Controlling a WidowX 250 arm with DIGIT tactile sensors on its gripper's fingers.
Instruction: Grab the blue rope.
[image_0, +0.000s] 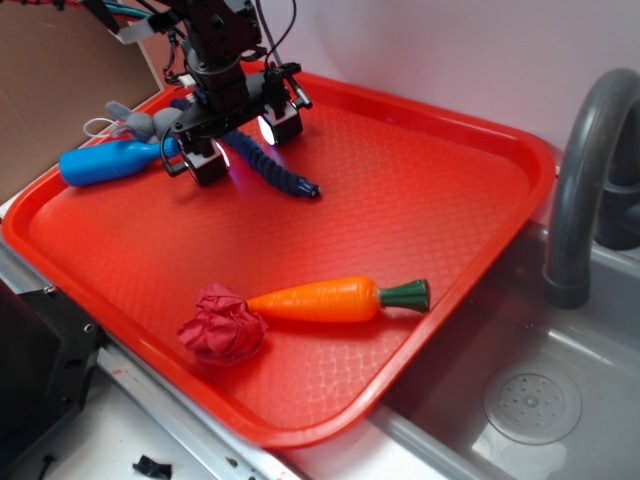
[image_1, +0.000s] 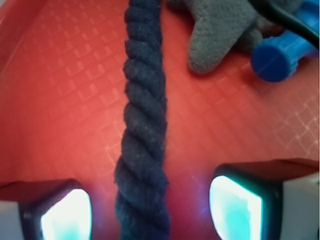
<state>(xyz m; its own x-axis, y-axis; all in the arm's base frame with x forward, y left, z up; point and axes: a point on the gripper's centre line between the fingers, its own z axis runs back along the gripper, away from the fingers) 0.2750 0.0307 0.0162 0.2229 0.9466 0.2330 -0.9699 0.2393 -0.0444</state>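
The gripper (image_0: 240, 140) hangs over the far left part of the red tray (image_0: 420, 170), its jaws spread wide and holding nothing. The two glowing fingertip pads (image_1: 235, 210) stand well apart, one on each side of the blue rope (image_1: 142, 125), with bare tray floor showing between each pad and the rope. In the wrist view the rope runs straight up the middle of the gap, nearer the left pad than the right; whether either pad touches it cannot be told for sure, though a strip of red shows on both sides.

The blue rope (image_0: 270, 165) is dark navy, thick and twisted in fat knobbly strands, with a fuzzy fabric surface. It lies limp and flat on the tray, stretching from under the gripper toward the tray's middle, where its darker tip ends on open floor.

Just beside the rope, toward the tray's far left corner, sits a grey stuffed toy (image_1: 220, 35), and touching that toy lies a light-blue plastic bottle (image_0: 110, 160) on its side. Near the tray's front edge, well apart from the gripper, an orange toy carrot (image_0: 330, 298) with a green top lies next to a crumpled red cloth (image_0: 222, 325). A grey sink (image_0: 540, 400) with a curved faucet (image_0: 590, 170) stands to the right of the tray
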